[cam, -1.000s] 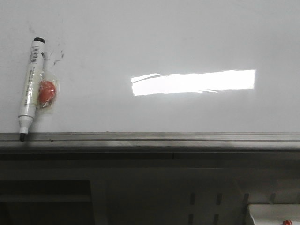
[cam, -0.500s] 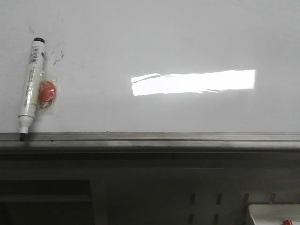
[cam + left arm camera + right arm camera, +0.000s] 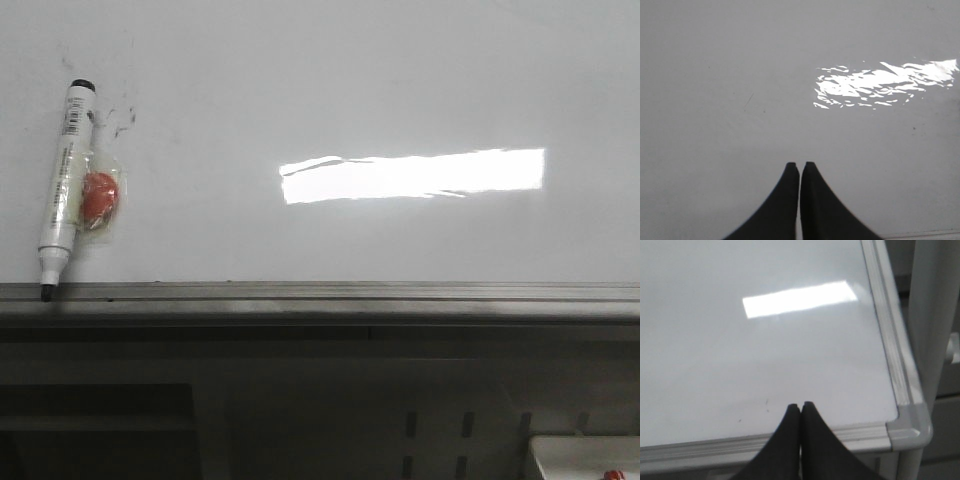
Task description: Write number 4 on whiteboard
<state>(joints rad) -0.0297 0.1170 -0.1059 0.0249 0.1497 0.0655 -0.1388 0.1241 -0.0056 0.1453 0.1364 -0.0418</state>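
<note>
The whiteboard (image 3: 330, 90) fills the front view, glossy white with a bright glare and a grey metal rail (image 3: 320, 293) along its near edge. A white marker (image 3: 62, 180) with a black cap lies on it at the left, its tip at the rail. No number 4 shows on the board; only faint grey smudges (image 3: 122, 118) beside the marker. My left gripper (image 3: 800, 165) is shut and empty over bare board (image 3: 740, 75). My right gripper (image 3: 800, 405) is shut and empty over the board (image 3: 740, 355) near its corner (image 3: 907, 422). Neither gripper shows in the front view.
A red-orange lump in clear wrap (image 3: 98, 196) lies against the marker. Below the rail stands a grey perforated panel (image 3: 440, 430) and a white box corner (image 3: 585, 455). A grey upright (image 3: 935, 315) stands past the board's side edge.
</note>
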